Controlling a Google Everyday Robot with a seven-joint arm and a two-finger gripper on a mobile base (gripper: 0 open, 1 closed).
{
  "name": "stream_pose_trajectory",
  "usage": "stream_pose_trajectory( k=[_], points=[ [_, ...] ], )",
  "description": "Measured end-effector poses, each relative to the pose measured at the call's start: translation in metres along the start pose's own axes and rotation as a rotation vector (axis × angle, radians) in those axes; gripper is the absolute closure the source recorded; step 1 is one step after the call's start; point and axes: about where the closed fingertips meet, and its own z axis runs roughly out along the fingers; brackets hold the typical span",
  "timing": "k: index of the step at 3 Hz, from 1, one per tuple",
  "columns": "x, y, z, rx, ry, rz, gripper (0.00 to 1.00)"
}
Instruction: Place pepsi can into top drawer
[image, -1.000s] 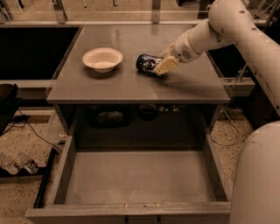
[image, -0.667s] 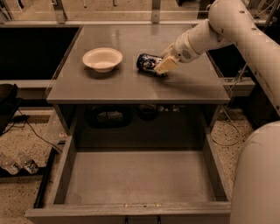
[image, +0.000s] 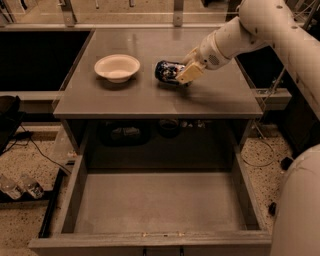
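The pepsi can (image: 166, 71), dark blue with white markings, is held on its side just above the grey tabletop (image: 150, 97), right of the bowl. My gripper (image: 184, 70) reaches in from the right and is shut on the can's right end, with one beige finger (image: 189, 73) in front of it. The can is lifted just off the table. The top drawer (image: 155, 202) stands pulled fully open below the tabletop, and its flat grey floor holds nothing.
A cream-white bowl (image: 117, 67) sits on the tabletop left of the can. My white arm (image: 250, 30) crosses in from the upper right, and my body (image: 300, 210) fills the lower right. Cables and bottles (image: 20, 186) lie on the floor at left.
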Motion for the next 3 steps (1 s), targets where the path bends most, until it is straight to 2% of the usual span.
stream_pose_trajectory(
  k=[1,2,3],
  points=[
    [-0.006,0.015,-0.024,0.014,-0.002,-0.036,1.0],
    [-0.001,0.042,-0.057,0.042,-0.002,-0.06,1.0],
    [0.014,0.083,-0.09,0.079,0.011,-0.078,1.0]
  ],
)
